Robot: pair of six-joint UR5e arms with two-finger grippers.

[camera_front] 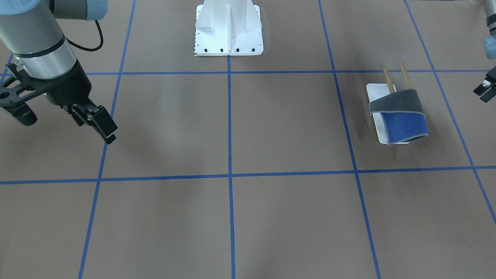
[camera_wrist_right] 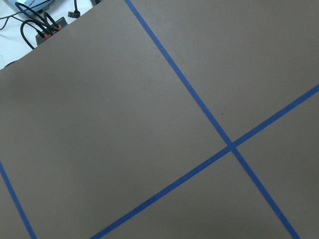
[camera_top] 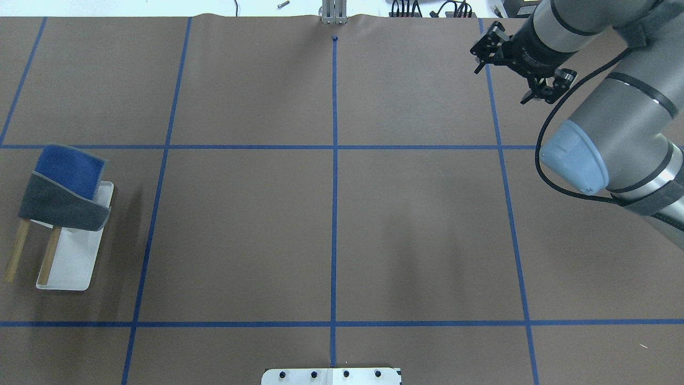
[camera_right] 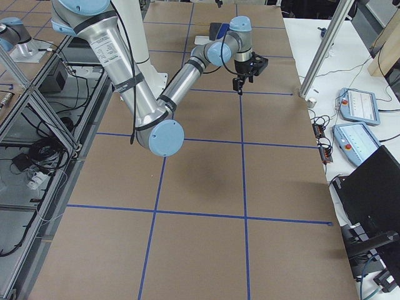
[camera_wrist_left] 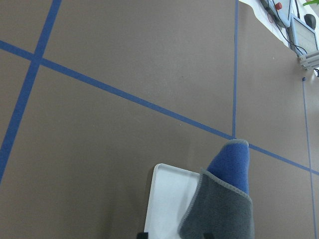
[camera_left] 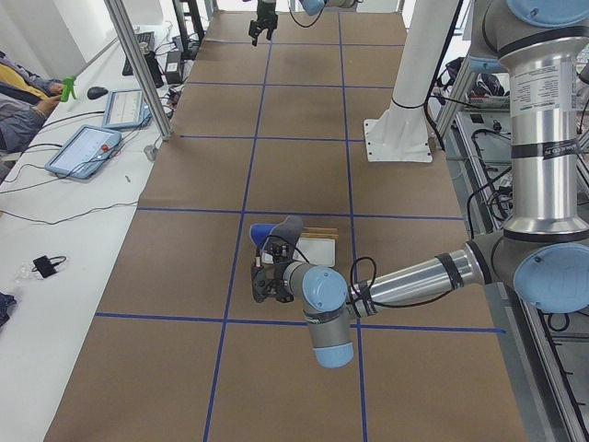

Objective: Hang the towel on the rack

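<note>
The towel (camera_front: 401,112) hangs folded over the rack's two wooden rods (camera_front: 387,79), grey side up and blue side hanging in front. The rack (camera_front: 378,93) stands on its white tray base. Both show at the far left of the overhead view, the towel (camera_top: 64,187) above the tray (camera_top: 75,256). My left gripper (camera_front: 484,90) is open and empty, a little apart from the towel, beside it in the exterior left view (camera_left: 267,281). Its wrist view shows the towel (camera_wrist_left: 224,199) and tray (camera_wrist_left: 167,199). My right gripper (camera_front: 66,124) is open and empty, far across the table (camera_top: 502,80).
The large white bolted pedestal (camera_front: 228,31) stands at the robot's side of the table, in the middle. Blue tape lines (camera_top: 334,214) grid the brown table cover. Tablets (camera_left: 87,147) and a metal post (camera_left: 138,64) stand along the operators' edge.
</note>
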